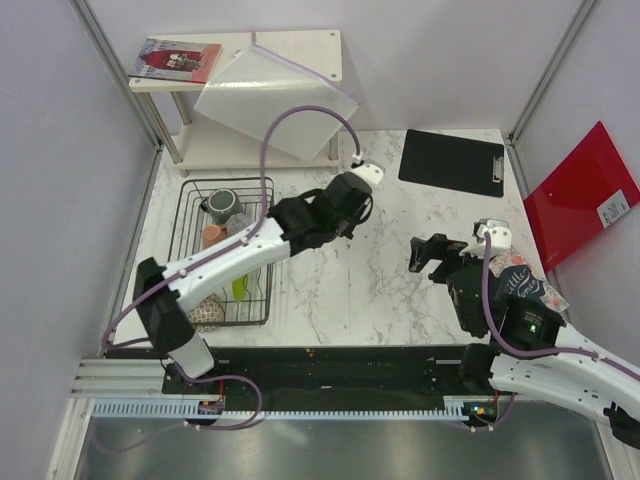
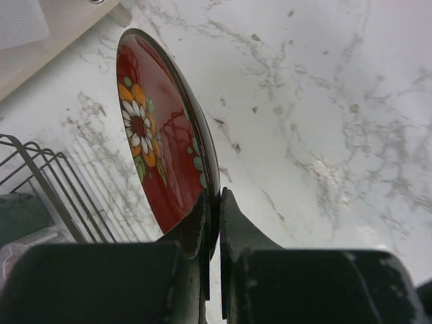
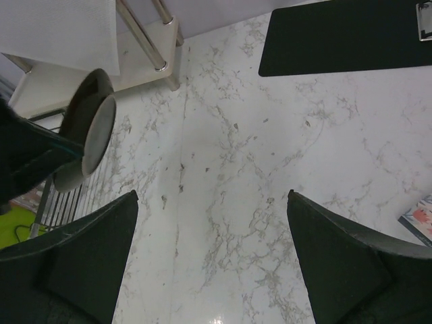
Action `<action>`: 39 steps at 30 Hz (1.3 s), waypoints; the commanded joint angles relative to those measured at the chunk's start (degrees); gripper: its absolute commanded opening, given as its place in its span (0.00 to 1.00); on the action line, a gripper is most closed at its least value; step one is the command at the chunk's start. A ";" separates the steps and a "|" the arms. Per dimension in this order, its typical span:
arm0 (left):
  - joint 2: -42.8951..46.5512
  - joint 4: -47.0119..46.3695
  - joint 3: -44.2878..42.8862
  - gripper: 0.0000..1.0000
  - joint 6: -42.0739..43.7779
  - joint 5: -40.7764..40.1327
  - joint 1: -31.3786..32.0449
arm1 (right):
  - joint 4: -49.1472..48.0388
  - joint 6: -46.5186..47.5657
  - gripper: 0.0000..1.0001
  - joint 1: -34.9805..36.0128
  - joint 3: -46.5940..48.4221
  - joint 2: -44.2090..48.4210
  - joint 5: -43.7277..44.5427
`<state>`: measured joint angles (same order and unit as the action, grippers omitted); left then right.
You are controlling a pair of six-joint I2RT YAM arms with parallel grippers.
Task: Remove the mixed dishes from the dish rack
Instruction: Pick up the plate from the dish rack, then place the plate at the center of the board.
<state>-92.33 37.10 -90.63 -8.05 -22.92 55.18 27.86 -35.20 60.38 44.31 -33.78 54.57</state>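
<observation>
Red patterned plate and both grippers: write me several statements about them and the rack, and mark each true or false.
1. The left gripper is shut on the rim of the red patterned plate. True.
2. The red patterned plate stands between the dividers of the dish rack. False: it is held on edge outside the rack, over the marble table.
3. The right gripper holds a cup. False: its jaws are wide open with nothing between them.
4. The dark handled mug sits in the dish rack. True.
</observation>
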 commanded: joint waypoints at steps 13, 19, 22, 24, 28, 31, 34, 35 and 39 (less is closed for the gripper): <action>-24.20 -20.39 -4.64 0.02 18.59 -36.68 2.30 | 8.35 -3.12 0.98 0.18 1.04 10.22 5.81; -33.51 -18.56 -10.69 0.02 19.39 -32.28 2.48 | 9.93 -4.17 0.98 0.09 0.60 12.24 5.20; -37.73 -15.93 -14.65 0.02 19.92 -30.18 2.48 | 10.73 -4.44 0.98 0.18 0.51 12.77 5.02; -41.41 -11.30 -19.12 0.02 19.75 -29.64 2.39 | 11.08 -4.53 0.98 0.09 0.33 13.13 4.94; -43.89 -7.14 -21.52 0.02 17.46 -26.92 2.30 | 11.52 -4.88 0.98 0.18 0.16 13.04 5.02; -45.29 -6.34 -21.78 0.02 17.46 -25.69 2.13 | 11.43 -5.23 0.98 0.18 -0.11 12.43 4.94; -46.62 -5.64 -22.13 0.02 17.98 -24.81 1.69 | 11.34 -5.58 0.98 0.18 -0.28 11.55 4.67; -47.49 -5.29 -22.31 0.02 17.99 -24.72 1.60 | 11.43 -5.58 0.98 0.18 -0.37 11.46 4.59; -48.12 -4.50 -22.22 0.06 17.11 -24.72 1.60 | 11.34 -5.67 0.98 0.18 -0.46 11.02 4.06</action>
<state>-139.06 31.24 -111.07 9.10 -47.94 57.12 38.63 -40.34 60.38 44.29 -22.20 58.76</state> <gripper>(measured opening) 0.050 0.982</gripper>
